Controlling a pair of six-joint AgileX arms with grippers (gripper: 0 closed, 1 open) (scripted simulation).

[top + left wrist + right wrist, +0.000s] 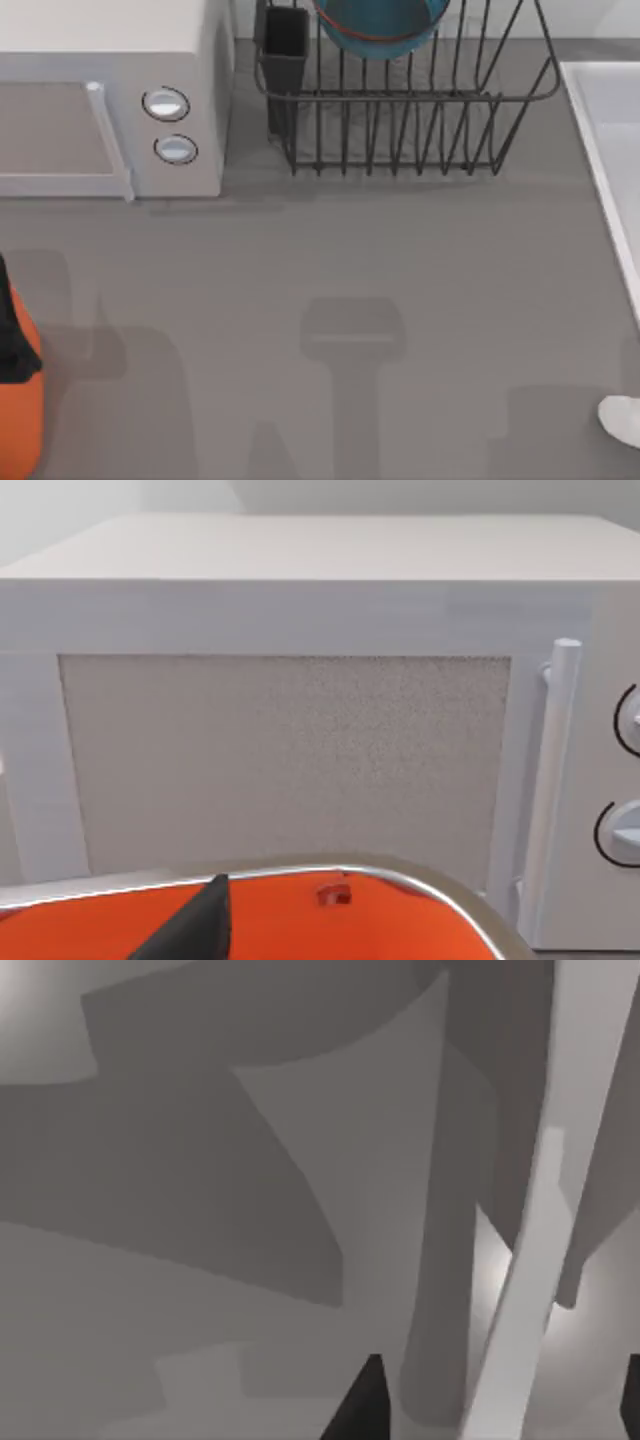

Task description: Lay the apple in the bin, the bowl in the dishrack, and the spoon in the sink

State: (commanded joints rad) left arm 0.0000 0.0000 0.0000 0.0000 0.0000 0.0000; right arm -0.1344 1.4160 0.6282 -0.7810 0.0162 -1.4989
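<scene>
One bowl sits in the dishrack; either tool's grip I cannot tell.

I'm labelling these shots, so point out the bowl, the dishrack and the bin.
bowl [380, 22]: top view, teal inside wall.
dishrack [400, 97]: top view, front wire rail.
bin [22, 420]: top view, orange side at the table's left edge.

- Left gripper of the AgileX pair: a dark charcoal wedge, broad at its base and tapering to a blunt point, matte, with a faintly lighter sheen along one slanted face.
- Right gripper: two flat black tips, the nearer a plain angular wedge with straight edges, the other a thin dark sliver at the frame's edge.
- No cables, screws or markings can be made out on either.
</scene>
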